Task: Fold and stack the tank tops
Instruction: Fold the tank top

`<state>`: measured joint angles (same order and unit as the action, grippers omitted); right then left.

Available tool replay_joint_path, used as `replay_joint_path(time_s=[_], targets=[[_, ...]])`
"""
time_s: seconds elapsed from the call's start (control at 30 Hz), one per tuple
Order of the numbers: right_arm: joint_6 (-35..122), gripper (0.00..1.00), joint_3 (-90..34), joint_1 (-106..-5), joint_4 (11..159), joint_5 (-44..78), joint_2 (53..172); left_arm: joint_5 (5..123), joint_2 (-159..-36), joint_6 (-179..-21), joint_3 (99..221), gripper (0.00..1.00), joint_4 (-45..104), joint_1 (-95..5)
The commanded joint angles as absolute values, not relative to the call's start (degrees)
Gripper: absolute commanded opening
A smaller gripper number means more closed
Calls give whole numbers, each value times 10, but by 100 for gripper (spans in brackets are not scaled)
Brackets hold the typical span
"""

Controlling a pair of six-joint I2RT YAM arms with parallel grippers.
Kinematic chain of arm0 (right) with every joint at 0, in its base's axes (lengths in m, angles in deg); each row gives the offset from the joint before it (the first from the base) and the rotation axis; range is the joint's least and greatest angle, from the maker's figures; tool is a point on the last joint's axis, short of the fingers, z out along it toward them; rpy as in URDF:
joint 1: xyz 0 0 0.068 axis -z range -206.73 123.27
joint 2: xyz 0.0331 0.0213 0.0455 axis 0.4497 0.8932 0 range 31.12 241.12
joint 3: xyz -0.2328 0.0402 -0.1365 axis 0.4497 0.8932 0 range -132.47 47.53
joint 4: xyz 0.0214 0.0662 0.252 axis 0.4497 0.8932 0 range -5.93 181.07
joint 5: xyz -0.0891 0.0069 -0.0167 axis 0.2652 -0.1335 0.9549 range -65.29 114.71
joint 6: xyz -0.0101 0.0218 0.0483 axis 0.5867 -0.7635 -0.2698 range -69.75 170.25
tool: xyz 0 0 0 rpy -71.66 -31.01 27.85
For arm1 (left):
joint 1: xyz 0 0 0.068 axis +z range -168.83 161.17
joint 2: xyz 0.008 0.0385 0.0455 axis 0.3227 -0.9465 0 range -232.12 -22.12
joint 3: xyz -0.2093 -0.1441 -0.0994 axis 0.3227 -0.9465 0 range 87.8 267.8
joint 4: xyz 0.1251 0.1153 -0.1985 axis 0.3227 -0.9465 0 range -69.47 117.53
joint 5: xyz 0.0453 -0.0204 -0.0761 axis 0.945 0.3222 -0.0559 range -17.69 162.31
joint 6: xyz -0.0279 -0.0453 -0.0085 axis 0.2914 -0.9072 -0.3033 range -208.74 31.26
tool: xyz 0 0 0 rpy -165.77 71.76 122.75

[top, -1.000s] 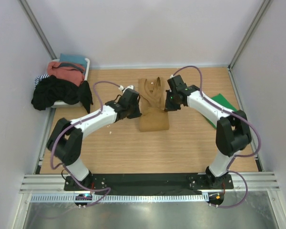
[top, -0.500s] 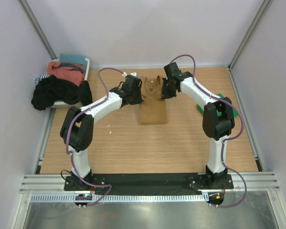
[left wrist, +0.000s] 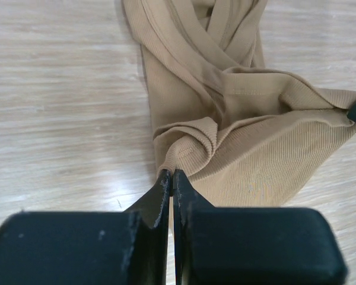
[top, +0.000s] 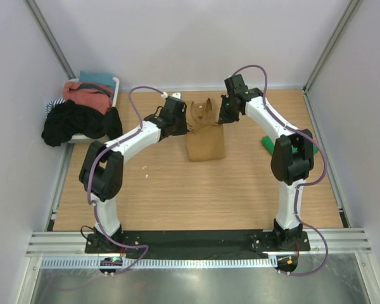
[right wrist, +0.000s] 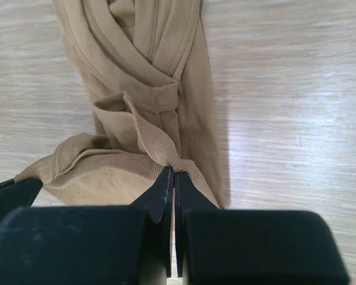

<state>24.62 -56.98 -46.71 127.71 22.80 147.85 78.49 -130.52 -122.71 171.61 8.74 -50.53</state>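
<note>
The tan tank top [top: 206,140] lies at the table's far middle, its near part doubled over toward the straps. My left gripper [top: 185,128] is shut on the folded edge's left corner [left wrist: 184,155]. My right gripper [top: 222,121] is shut on the right corner [right wrist: 166,151]. Both hold the edge low over the garment's strap end [left wrist: 213,35]. The bright green tank top [top: 268,144] shows only as a small patch on the table behind my right arm; most of it is hidden.
A white bin [top: 116,83] at the far left holds a heap of clothes: black [top: 76,121], coral [top: 87,95], teal and striped. White walls and metal posts bound the table. A metal rail runs along the near edge.
Both grippers have carried the tan top's folded edge farther from the bases, toward the straps. The right arm has swung over the green top, covering most of it.
</note>
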Motion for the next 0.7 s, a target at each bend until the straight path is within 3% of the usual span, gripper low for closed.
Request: replay_joint_path(time_s=[0.0,0.37,0.5,0.57,0.6,0.63,0.67], targets=[[251,1,-605,-460,1274,216,1480,782,-1295,-1211,1751,0,117,-491],[251,1,-695,-452,1281,204,1542,779,-1336,-1210,1779,0,155,-477],[245,6,-738,-448,1280,205,1586,767,-1399,-1213,1820,0,146,-467],[242,14,-750,-447,1269,207,1614,750,-1421,-1218,1854,6,133,-456],[241,30,-768,-444,1269,209,1622,744,-1445,-1221,1886,11,109,-452],[242,37,-774,-443,1268,215,1629,737,-1456,-1223,1903,31,95,-441],[245,41,-779,-440,1263,217,1632,732,-1466,-1223,1921,42,80,-435]])
